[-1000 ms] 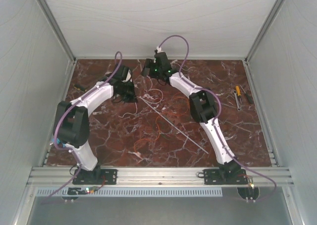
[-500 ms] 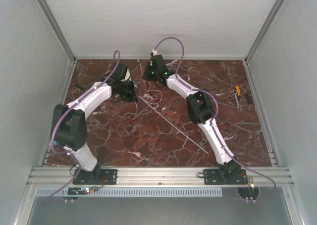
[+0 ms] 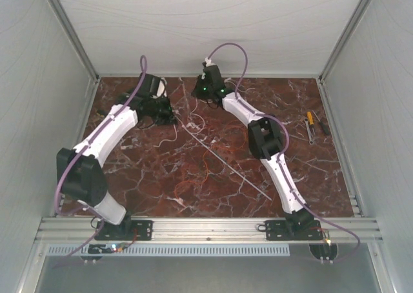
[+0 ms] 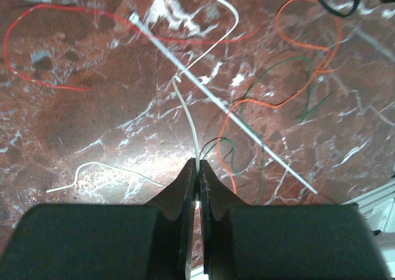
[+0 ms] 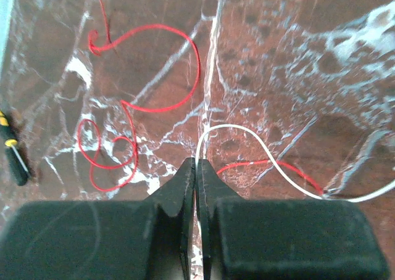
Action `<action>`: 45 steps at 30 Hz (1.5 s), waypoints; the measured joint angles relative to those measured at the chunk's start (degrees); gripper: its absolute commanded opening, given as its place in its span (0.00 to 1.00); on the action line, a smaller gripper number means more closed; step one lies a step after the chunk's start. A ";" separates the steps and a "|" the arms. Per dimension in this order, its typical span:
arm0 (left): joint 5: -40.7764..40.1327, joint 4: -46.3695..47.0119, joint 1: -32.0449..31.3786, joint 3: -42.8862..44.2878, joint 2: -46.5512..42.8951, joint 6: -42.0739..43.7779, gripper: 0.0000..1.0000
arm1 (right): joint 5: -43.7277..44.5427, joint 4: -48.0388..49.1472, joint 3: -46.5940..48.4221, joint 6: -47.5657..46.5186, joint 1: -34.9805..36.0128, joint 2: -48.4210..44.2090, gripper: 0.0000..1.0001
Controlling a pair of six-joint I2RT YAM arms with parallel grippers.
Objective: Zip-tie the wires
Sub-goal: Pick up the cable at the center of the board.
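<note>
On the red marble counter (image 3: 322, 177), wires (image 3: 193, 177) strewn in loose red-orange and white curls across the middle and the far half, mostly between the two arms. Among them the zip tie (image 3: 222, 161), flat and straight, laid diagonally from just in front of the left jaws toward the near right part of the counter, crossing the orange loops on the way. Stretched out to the far left of centre, the left arm (image 3: 110, 128); left jaws pressed together on a white wire (image 4: 188, 116), pinched right at the tips and running away from them as far as the zip tie. Bent toward the middle of the far edge, the right arm (image 3: 268, 141); right jaws likewise closed, nipping the end of a curved white wire (image 5: 234, 127) arcing off to one side over a red strand. Same strand in both grips or two different ones: impossible to tell. Ahead of the right jaws in the wrist view, red loops (image 5: 198, 67) lying flat on the marble. Near the right edge, well apart from the wires, a yellow-handled screwdriver (image 3: 309, 120) just beside a second small tool (image 3: 312, 135).
</note>
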 measured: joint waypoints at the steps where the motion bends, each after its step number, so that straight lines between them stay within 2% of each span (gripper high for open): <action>1: -0.17 -0.57 0.00 1.20 -0.55 -0.11 0.00 | -0.33 0.07 0.00 0.17 -0.46 -0.55 0.00; 13: -3.10 -4.70 -0.04 15.63 -2.99 -2.16 0.00 | -0.79 3.72 1.88 2.64 -4.79 -13.92 0.00; 20: -19.56 -10.19 0.55 25.62 -3.50 -6.03 0.00 | -0.94 8.13 5.57 9.57 -7.23 -16.00 0.00; 26: -32.06 -13.25 1.22 23.39 -7.54 -9.60 0.00 | -0.11 8.96 7.48 13.68 -9.07 -15.98 0.00; 27: -33.35 -13.42 1.46 21.59 -8.57 -10.25 0.14 | 0.13 9.40 7.80 14.25 -9.31 -15.98 0.00; 30: -34.77 -13.99 2.27 15.39 -11.34 -11.74 0.89 | 0.70 11.28 8.46 15.78 -9.90 -15.98 0.00; 31: -34.56 -14.10 2.56 13.75 -11.85 -11.78 0.98 | 0.83 11.96 8.59 16.33 -10.10 -15.98 0.00; 38: -28.44 -8.94 3.23 7.48 -13.81 -10.38 1.00 | 1.03 16.85 9.75 18.53 -9.51 -15.98 0.00; 45: -17.46 3.63 3.23 7.28 -14.58 -4.96 1.00 | 3.82 22.08 12.46 18.03 -6.71 -15.96 0.00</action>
